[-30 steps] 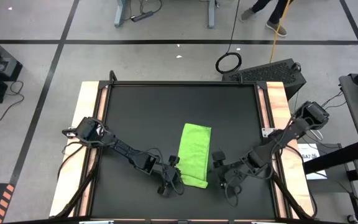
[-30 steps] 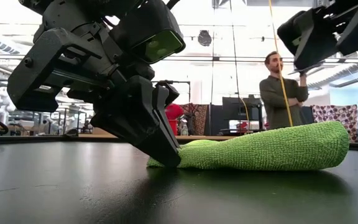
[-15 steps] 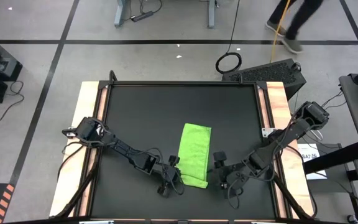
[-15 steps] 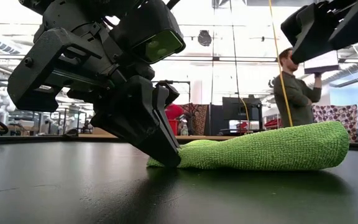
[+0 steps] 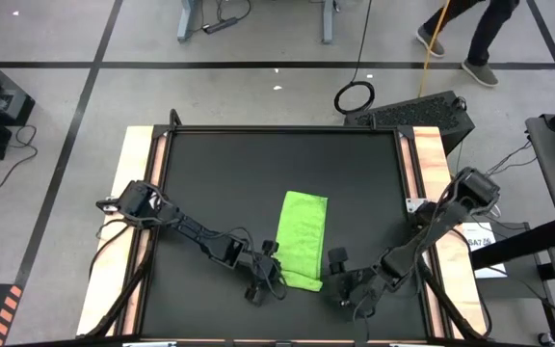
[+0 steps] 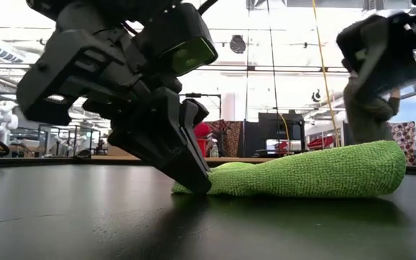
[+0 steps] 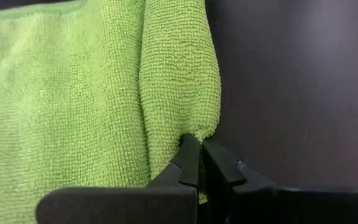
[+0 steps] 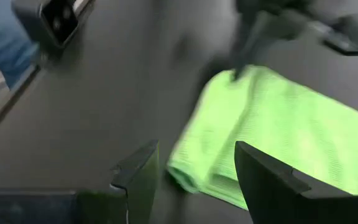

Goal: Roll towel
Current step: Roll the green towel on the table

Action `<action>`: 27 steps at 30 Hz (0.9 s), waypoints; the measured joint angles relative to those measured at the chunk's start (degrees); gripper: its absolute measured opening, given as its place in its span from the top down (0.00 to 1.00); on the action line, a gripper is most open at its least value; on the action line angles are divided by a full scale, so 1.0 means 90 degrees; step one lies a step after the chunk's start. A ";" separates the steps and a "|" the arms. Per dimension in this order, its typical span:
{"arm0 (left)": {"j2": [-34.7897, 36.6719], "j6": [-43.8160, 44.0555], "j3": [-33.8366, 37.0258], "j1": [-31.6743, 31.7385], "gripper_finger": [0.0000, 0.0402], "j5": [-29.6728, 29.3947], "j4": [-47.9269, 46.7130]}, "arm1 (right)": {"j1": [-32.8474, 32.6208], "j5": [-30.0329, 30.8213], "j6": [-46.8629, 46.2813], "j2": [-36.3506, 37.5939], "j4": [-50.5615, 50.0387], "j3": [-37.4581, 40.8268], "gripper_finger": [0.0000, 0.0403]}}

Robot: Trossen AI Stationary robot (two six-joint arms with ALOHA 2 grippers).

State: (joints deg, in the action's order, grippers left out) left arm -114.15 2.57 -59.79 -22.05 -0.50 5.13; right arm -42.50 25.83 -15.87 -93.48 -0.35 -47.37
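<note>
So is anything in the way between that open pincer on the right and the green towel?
Nothing visible. Only bare black table lies between the open right pincer and the towel. The left pincer is shut on the towel's near corner, on the opposite side.

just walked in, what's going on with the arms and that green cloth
Two robot arms are working on a folded lime-green towel lying on the black table. The left end effector is shut, pinching the towel's near corner. The right end effector is open, beside the towel's other near corner, holding nothing. A first roll has been formed at the towel's near end.
</note>
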 joint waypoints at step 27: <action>-0.0027 0.1019 0.0010 0.0729 0.99 0.2719 0.0054 | -0.0396 0.2301 0.0642 -0.2044 0.0248 -0.0522 0.74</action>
State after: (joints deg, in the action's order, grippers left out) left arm -114.39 11.75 -59.70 -15.49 23.97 5.62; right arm -46.06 46.54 -10.09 -111.87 1.88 -52.07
